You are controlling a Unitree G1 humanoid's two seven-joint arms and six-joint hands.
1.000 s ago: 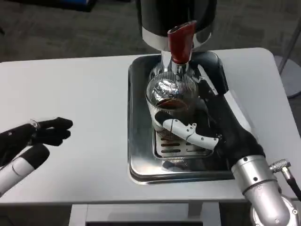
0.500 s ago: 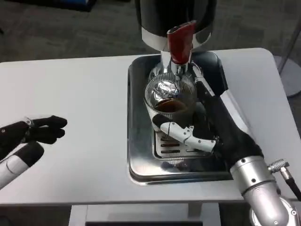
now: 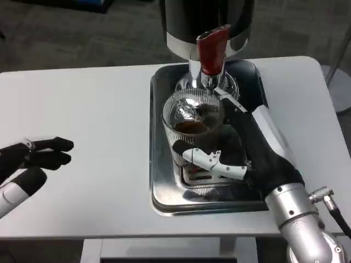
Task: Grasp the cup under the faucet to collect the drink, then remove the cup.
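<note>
A: In the head view, where is the cup?

B: The clear ribbed plastic cup (image 3: pixel 192 129) sits in the middle of the frame, over the shiny steel drip tray (image 3: pixel 159 164) on the white bench (image 3: pixel 88 104). It holds a dark brown drink near its bottom.

A: And the faucet?

B: The red-handled chrome faucet (image 3: pixel 211 52) hangs at the top centre, under the black and silver drink dispenser (image 3: pixel 208 22). The cup's rim lies just below and slightly left of the spout in the frame.

A: Who has the cup?

B: The right hand (image 3: pixel 241 148) reaches in from the lower right. Its fingers (image 3: pixel 211 161) wrap around the cup's lower wall, one white finger lying across the front and others passing behind, so it grips the cup. The silver forearm (image 3: pixel 299 219) runs down to the lower right corner.

A: Is the cup resting on the tray grate?

B: I cannot tell; the fingers cover its base. The slotted grate (image 3: pixel 194 175) shows just beneath them.

A: The other hand?

B: The left hand (image 3: pixel 27 161) is at the left edge, well apart from the tray. Its dark fingers (image 3: pixel 52 152) stretch toward the right, lying close together, holding nothing.
</note>
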